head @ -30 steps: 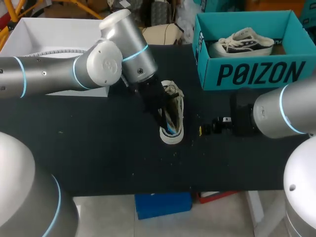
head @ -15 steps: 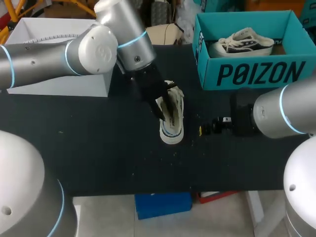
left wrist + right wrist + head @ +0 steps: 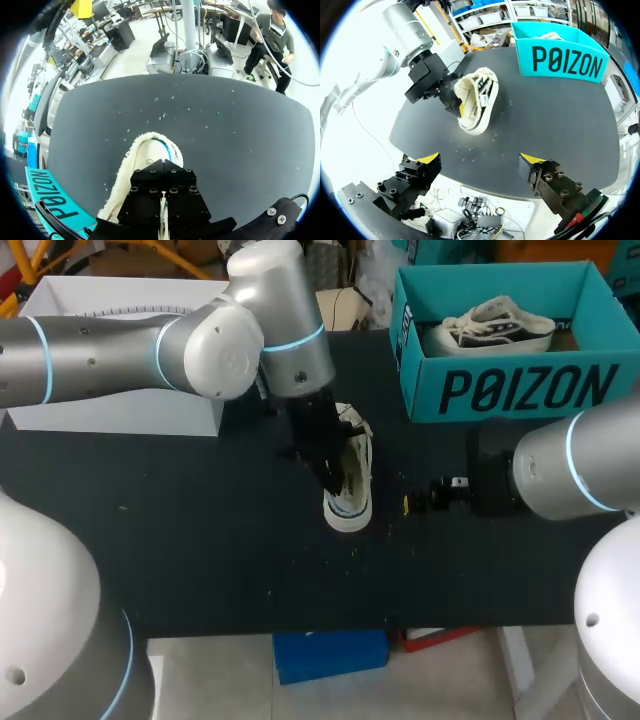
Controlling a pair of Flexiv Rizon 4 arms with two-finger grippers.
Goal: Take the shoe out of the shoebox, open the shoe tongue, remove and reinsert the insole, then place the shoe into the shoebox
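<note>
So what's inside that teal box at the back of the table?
One white and black shoe lies in the teal box. The near wall hides the shoe's lower edge and much of the floor, so anything beneath cannot be seen.

I've swung my left arm's wrist round and higher, so my left gripper (image 3: 331,470) now angles a little more steeply into the shoe (image 3: 352,492) just beneath it.
</note>
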